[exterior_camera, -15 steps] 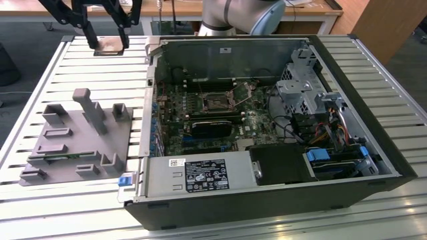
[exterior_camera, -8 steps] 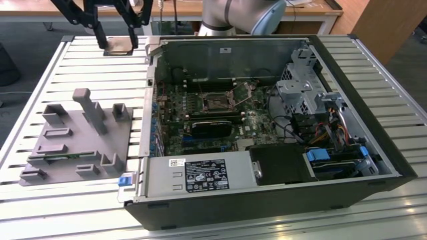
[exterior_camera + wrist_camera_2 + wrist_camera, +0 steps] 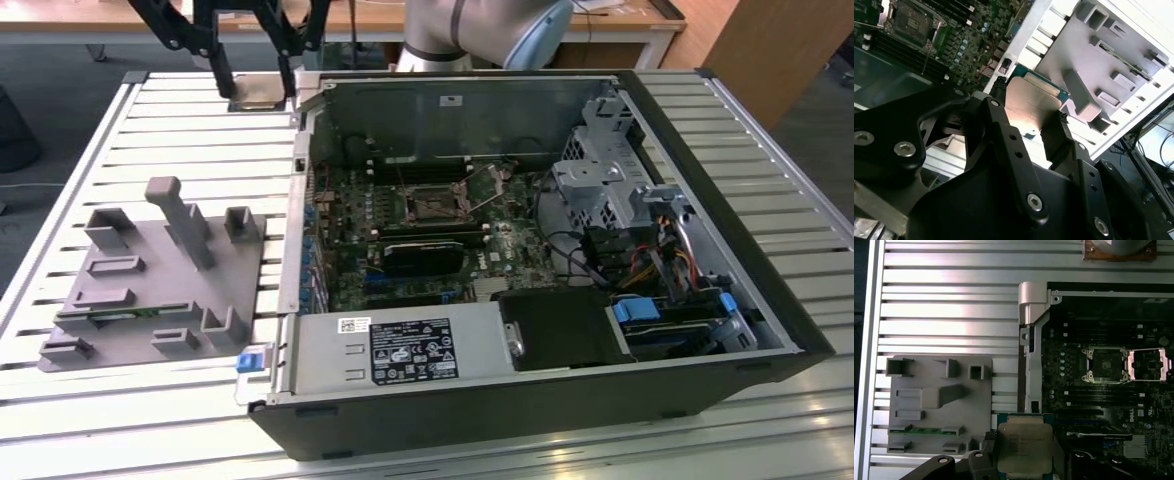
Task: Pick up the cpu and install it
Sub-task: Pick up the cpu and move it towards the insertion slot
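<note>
One grey jig (image 3: pixel 147 270) sits toward the table's (image 3: pixel 174 140) near edge. Mid-case (image 3: pixel 534 410), the socket (image 3: pixel 434 207) lies open, ready. Farthest back, over the far edge, the gripper (image 3: pixel 255 93) pinches the cpu (image 3: pixel 1024 450) flat by two sides, likely for level seating.

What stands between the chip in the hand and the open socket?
Nothing visible covers the socket; its metal frame is flipped open. The cpu, gripped in the hand, is outside, so only the case wall lies between.

The black gripper (image 3: pixel 1029 106) clamps the flat silver-grey square cpu (image 3: pixel 1035 95). A grey moulded plastic fixture (image 3: pixel 1089 85) lies beyond.
</note>
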